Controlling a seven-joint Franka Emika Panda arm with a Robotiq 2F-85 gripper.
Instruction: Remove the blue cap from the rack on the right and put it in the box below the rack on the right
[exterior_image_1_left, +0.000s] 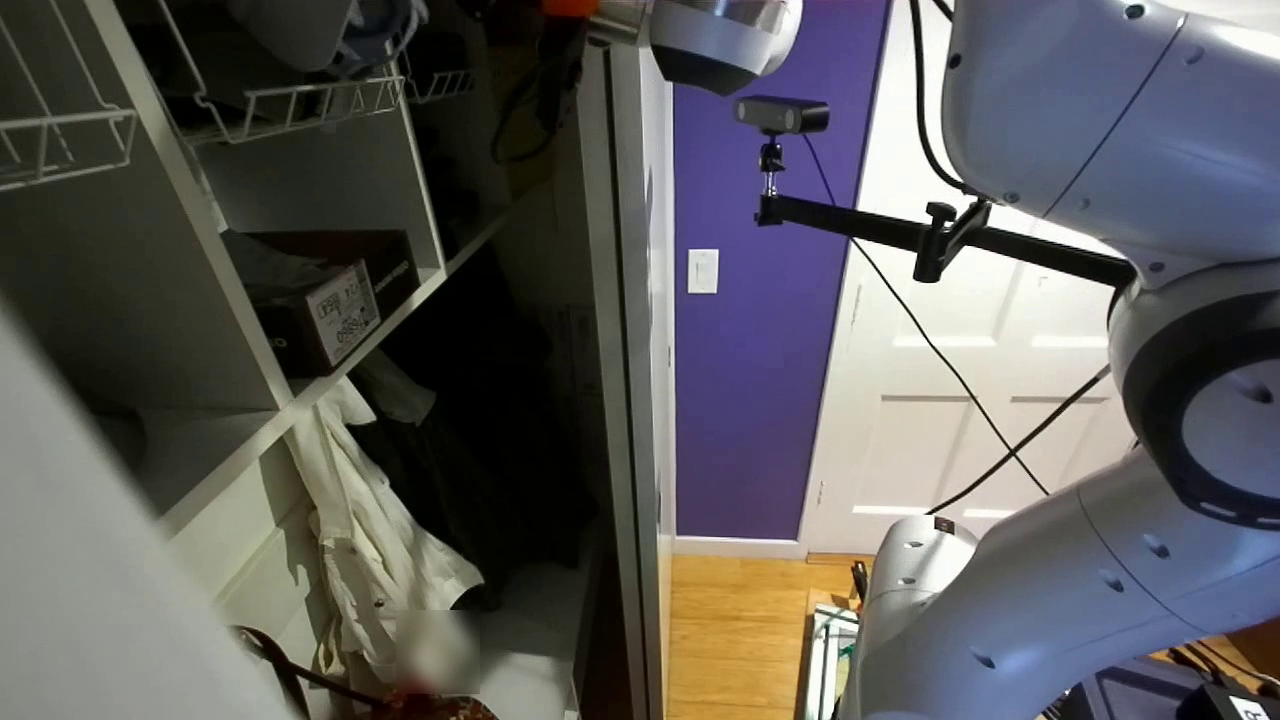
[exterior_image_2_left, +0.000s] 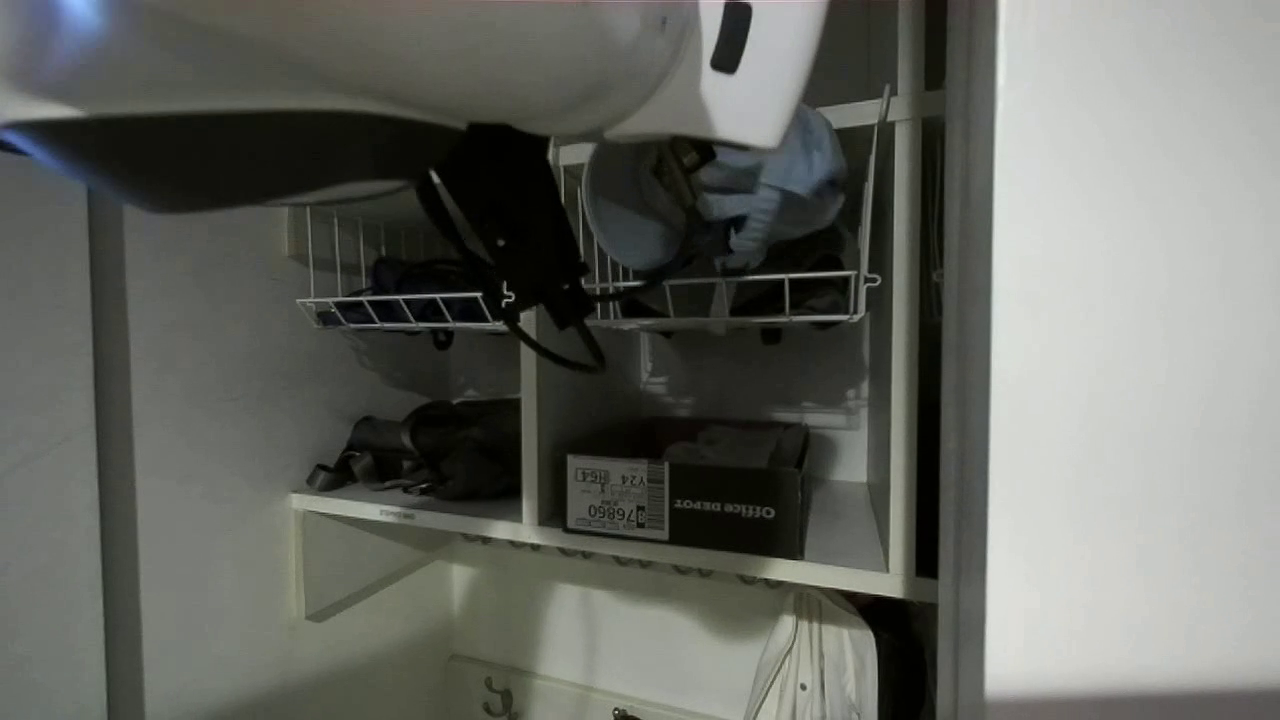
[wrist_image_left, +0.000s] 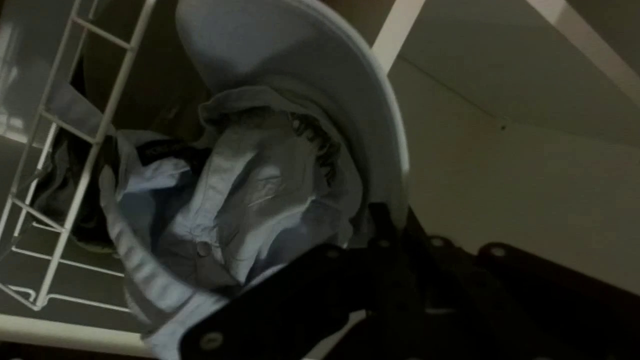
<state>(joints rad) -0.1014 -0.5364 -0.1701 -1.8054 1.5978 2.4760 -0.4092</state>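
The grey-blue cap (wrist_image_left: 270, 180) fills much of the wrist view, its hollow inside and curved brim toward the camera. My gripper (wrist_image_left: 395, 210) is shut on the brim's edge, one finger on each face. Both exterior views show the cap (exterior_image_2_left: 630, 215) at the right-hand white wire rack (exterior_image_2_left: 725, 300), above its front lip; whether it touches the wires I cannot tell. The arm hides the fingertips in the second exterior view. Below that rack, a dark box (exterior_image_2_left: 735, 510) with a white label stands on the shelf, open at the top, greyish things inside.
Another wire rack (exterior_image_2_left: 410, 325) with dark things hangs to the left, above a dark bag (exterior_image_2_left: 450, 450). A divider (exterior_image_2_left: 530, 430) separates the compartments. White clothing (exterior_image_1_left: 370, 520) hangs under the shelf. The door frame (exterior_image_1_left: 620, 350) stands near the arm. A black cable loop (exterior_image_2_left: 560, 360) dangles below my wrist.
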